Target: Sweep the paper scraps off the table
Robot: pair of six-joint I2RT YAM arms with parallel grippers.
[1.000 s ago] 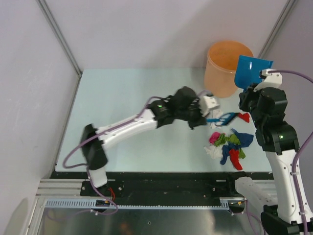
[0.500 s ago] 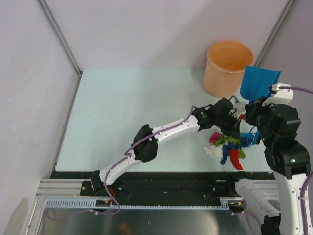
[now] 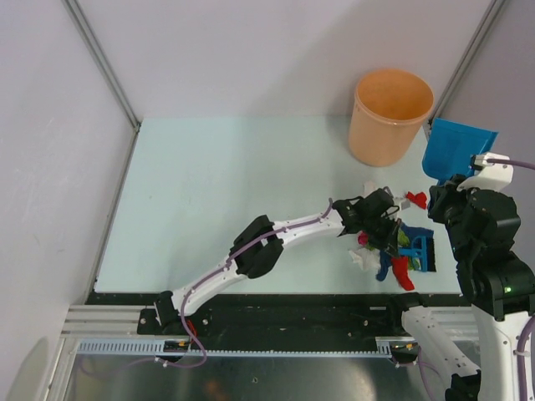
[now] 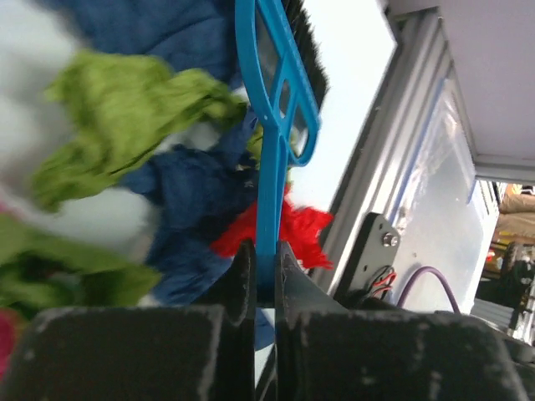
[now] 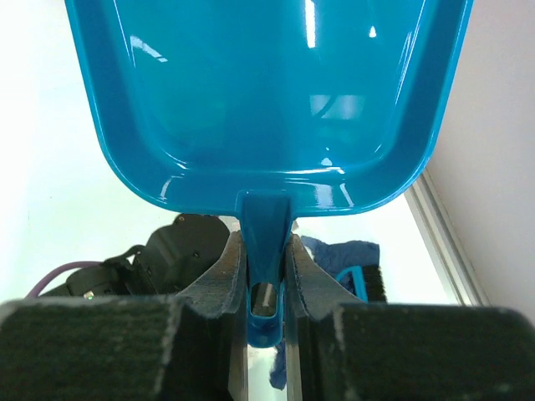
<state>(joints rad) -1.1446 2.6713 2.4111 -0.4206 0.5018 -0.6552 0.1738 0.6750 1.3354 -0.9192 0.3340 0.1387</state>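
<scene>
Since half a second ago, my left arm has swung slightly left and toward the near edge. The brush (image 3: 418, 249) was over the right side of the heap and still sits there. My right arm has drifted right, carrying the dustpan (image 3: 457, 148) with it.

Left claw (image 4: 265, 255): clenched on the brush's thin blue handle, which runs straight out from between the fingers to the black bristles at the far end.

Right claw (image 5: 266, 244): clamped on the dustpan's stubby handle. The pan is held up in the air by the right edge of the table (image 3: 217, 175), its hollow side facing the wrist camera.

Paper scraps (image 3: 386, 251): green, dark blue, red, pink and white wads heaped near the near-right corner of the table, under and just beside the left claw. The brush handle crosses over them.

One red scrap (image 3: 416, 199) and one white scrap (image 3: 369, 187) lie apart from the heap, between it and the orange bucket (image 3: 390, 117) at the far right.
</scene>
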